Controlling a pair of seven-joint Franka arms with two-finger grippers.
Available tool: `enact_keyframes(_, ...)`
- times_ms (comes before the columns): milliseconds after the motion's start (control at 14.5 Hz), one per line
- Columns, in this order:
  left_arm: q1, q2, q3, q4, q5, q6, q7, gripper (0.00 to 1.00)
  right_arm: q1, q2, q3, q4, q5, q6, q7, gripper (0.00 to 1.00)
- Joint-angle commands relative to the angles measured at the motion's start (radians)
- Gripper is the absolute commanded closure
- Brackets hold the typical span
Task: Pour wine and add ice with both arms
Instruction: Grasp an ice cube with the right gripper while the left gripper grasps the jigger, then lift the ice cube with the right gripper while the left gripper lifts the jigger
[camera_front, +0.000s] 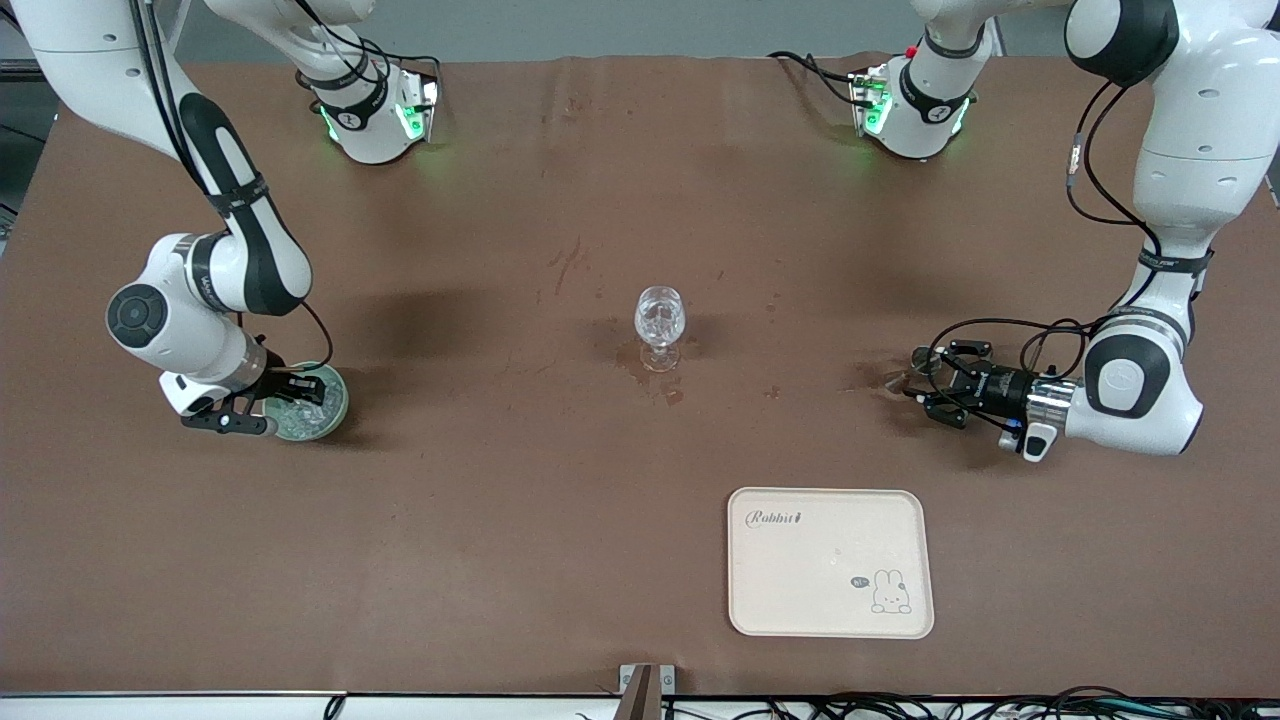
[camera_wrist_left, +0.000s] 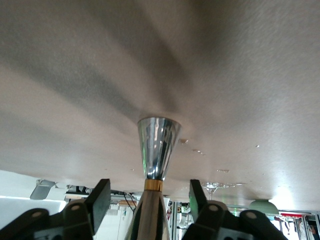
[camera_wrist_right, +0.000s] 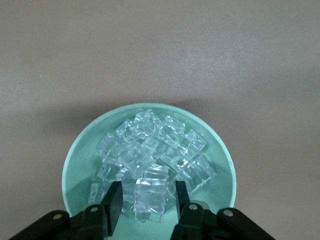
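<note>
right gripper (camera_wrist_right: 145, 200) down in the green bowl (camera_front: 335, 405) at our right arm's end, fingers straddling one cube of the ice (camera_wrist_right: 151, 199), not yet pinched | left gripper (camera_wrist_left: 145, 200) low, jaws apart around a silver double-ended cup | glass (camera_front: 659, 325) mid-table, between both

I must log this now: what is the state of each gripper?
Left gripper: open around the silver cup, not gripping.
Right gripper: open around an ice cube in the green bowl.
</note>
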Motion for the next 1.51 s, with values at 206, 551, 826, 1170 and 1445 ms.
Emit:
enact_keyframes(206,0.002,0.012,-0.002,-0.002,-0.020,-0.021,0.002,0.48,-0.011,-0.017,0.001,-0.024,-0.012,0.010,-0.005,0.79)
enact_keyframes(551,0.002,0.023,-0.002,0.004,-0.022,-0.021,0.008,0.58,-0.012,-0.017,0.003,0.015,-0.010,-0.034,0.008,1.00)
enact_keyframes(826,-0.001,0.023,-0.002,0.007,-0.054,-0.021,0.003,0.77,-0.015,-0.054,0.003,0.214,-0.007,-0.377,0.024,1.00)
enact_keyframes(1170,-0.009,0.014,-0.008,0.018,-0.092,-0.022,0.002,0.99,-0.030,-0.244,0.001,0.271,-0.006,-0.479,0.028,1.00)
enact_keyframes(1445,-0.010,0.000,-0.099,0.095,-0.111,-0.109,-0.082,0.99,-0.039,-0.316,-0.003,0.488,-0.009,-0.759,0.041,1.00)
